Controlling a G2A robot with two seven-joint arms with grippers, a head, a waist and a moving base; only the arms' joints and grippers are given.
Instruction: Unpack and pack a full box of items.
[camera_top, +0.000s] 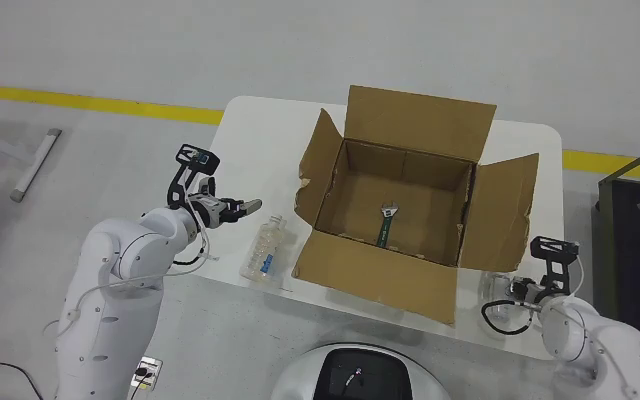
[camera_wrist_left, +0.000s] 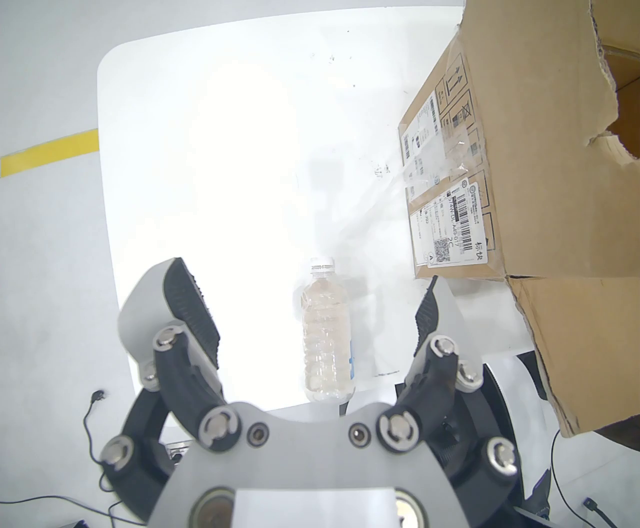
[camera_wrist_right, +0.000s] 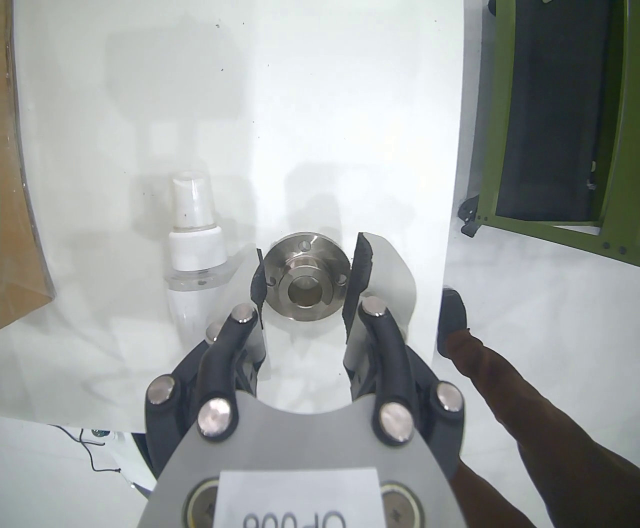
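Left hand (camera_wrist_left: 304, 280), spread wide, held clear of the unpacked bottle (camera_wrist_left: 326, 340); flange (camera_wrist_right: 305, 285) between the opening fingers of the right hand (camera_wrist_right: 310, 252), not clasped.

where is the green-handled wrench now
In the top view, the green-handled metal wrench lies on the floor of the open brown cardboard box, near its middle.
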